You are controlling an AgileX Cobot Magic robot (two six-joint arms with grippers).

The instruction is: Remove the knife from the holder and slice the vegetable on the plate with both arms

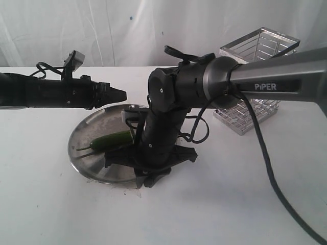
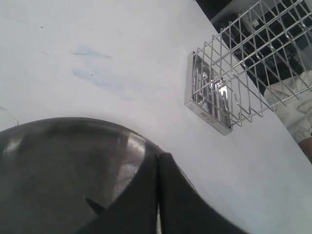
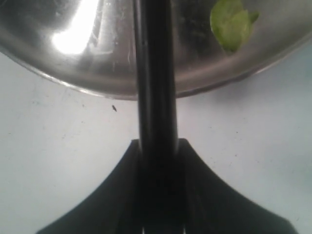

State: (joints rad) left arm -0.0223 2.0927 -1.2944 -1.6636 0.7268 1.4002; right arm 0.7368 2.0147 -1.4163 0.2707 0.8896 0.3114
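right tool (image 3: 158,156) clamped on the knife (image 3: 156,73), which runs forward from it over the plate (image 3: 73,63); the vegetable (image 3: 231,24) lies on plate near the knife. left tool (image 2: 159,163) pressed shut, empty, above plate rim; holder (image 2: 229,83) beyond.

This looks to me like a robotics lab set up as a mock kitchen. The plate (image 1: 92,130) sits on a plain white surface (image 1: 41,204); behind the plate hangs a creased white sheet (image 1: 102,30) as backdrop, and my left arm (image 1: 46,92) and right arm (image 1: 271,76), trailing a black cable (image 1: 265,163), reach over the plate.
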